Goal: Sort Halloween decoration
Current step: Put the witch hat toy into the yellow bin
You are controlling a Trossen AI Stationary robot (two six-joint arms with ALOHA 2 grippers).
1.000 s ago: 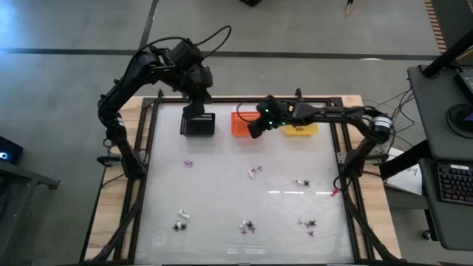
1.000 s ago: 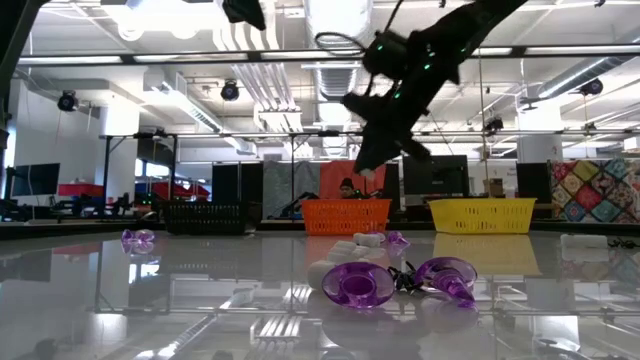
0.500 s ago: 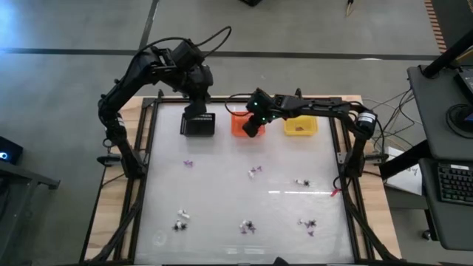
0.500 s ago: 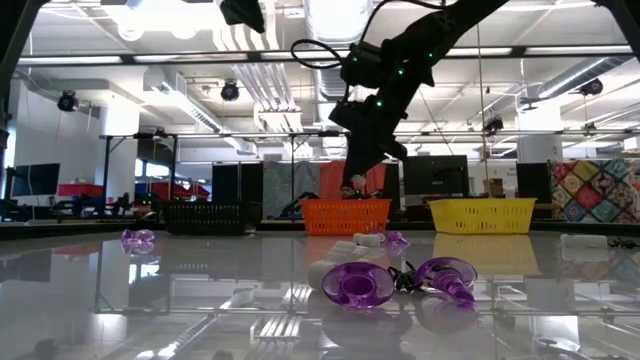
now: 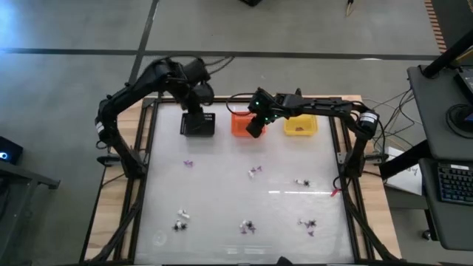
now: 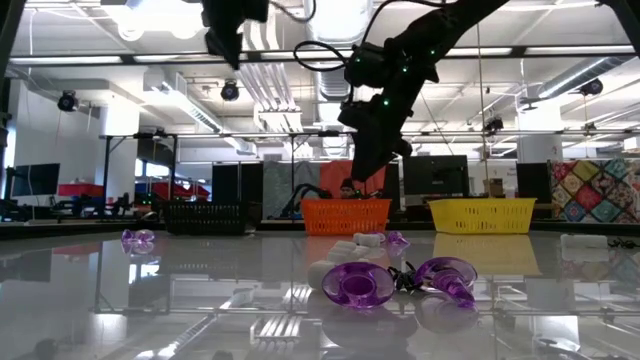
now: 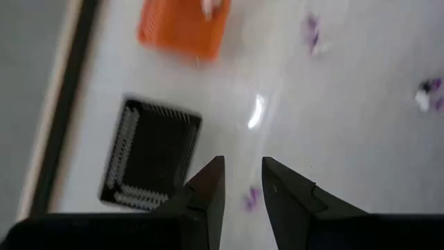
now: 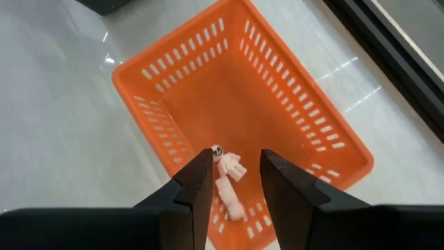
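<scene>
- From above, the table [image 5: 222, 199] has three baskets in a row at its far edge: a black basket [image 5: 198, 123], an orange basket [image 5: 239, 123] and a yellow basket [image 5: 301, 126].
- The left gripper [image 5: 198, 106] hangs over the black basket. The right gripper [image 5: 255, 125] hangs over the orange basket.
- Little Halloween decorations lie around the table: a purple one [image 5: 188, 163] on the left, some in the middle [image 5: 255, 172], and more near the front [image 5: 248, 226].
- From table height, purple rings and a black spider [image 6: 400, 280] lie close up in a bunch (they look big only because they sit close to the camera). The right gripper [image 6: 362, 170] points down above the orange basket [image 6: 346, 215].
- From the left wrist, the left gripper [image 7: 243, 182] has its fingers a little apart, with nothing between them. The black basket [image 7: 149, 163] and a purple piece [image 7: 250, 198] lie below it.
- From the right wrist, the right gripper [image 8: 235, 173] has its fingers spread, holding nothing. A small white skeleton [image 8: 227, 182] lies inside the orange basket [image 8: 277, 111], right under the fingers.
</scene>
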